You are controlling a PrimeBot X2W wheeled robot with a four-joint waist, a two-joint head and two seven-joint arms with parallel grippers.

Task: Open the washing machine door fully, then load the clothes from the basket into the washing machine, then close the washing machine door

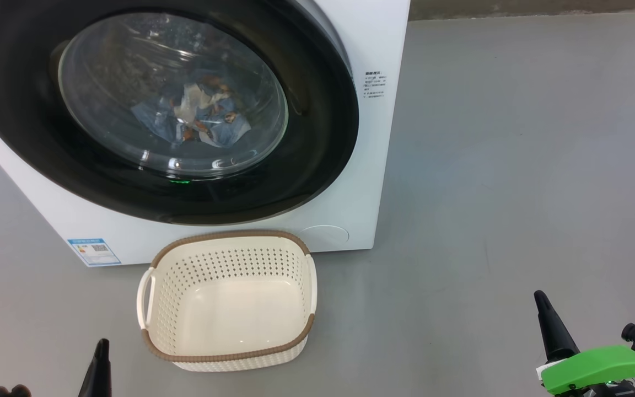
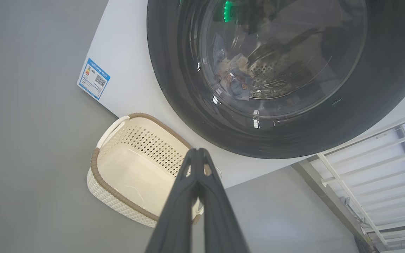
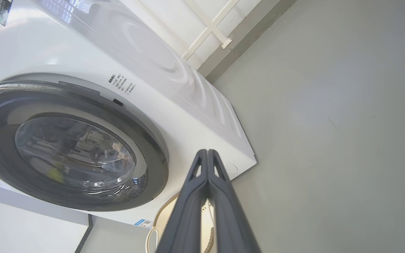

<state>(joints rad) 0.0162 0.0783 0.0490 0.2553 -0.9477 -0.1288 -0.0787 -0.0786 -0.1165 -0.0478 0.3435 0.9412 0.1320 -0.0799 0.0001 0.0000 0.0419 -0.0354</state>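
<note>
The white washing machine (image 1: 375,165) stands on the grey floor with its round black door (image 1: 31,143) flat against the front. Through the glass window the light blue clothes (image 1: 196,118) lie inside the drum, and they show too in the left wrist view (image 2: 236,75). The cream basket (image 1: 229,300) sits on the floor right in front of the machine with nothing in it. My left gripper (image 1: 101,344) is shut at the lower left, short of the basket. My right gripper (image 1: 541,298) is shut at the lower right, well clear of the machine. Each wrist view shows the fingers (image 2: 197,154) (image 3: 206,154) pressed together.
A blue energy label (image 1: 94,251) marks the machine's lower left corner. Grey floor (image 1: 516,165) stretches to the right of the machine. A white railing (image 2: 381,165) shows beside the machine in the left wrist view.
</note>
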